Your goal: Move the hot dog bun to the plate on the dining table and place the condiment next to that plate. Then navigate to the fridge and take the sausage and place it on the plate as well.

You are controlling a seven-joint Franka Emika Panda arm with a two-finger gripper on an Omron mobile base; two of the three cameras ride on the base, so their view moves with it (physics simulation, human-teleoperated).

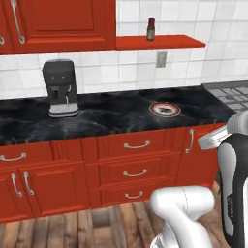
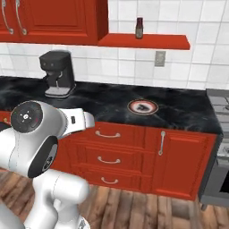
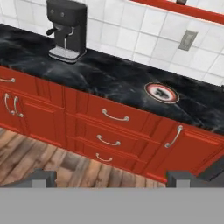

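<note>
Left base view: the condiment [image 1: 151,29] stands upright on the red shelf [image 1: 160,42] above the wall tabletop [image 1: 106,114], well apart from the arm. It looks light and rigid, probably smooth-sided; a grip across the body below the cap should hold best.

Right base view: the same bottle [image 2: 139,27] sits near the shelf's middle, above a small white plate [image 2: 142,107] and right of the coffee machine [image 2: 58,72].

Hand view: the hand [image 3: 109,178] is spread wide, holding nothing, aimed at the drawers.

coffee machine [image 1: 60,87], small white plate [image 1: 164,109], wall outlet [image 1: 161,59]
</note>
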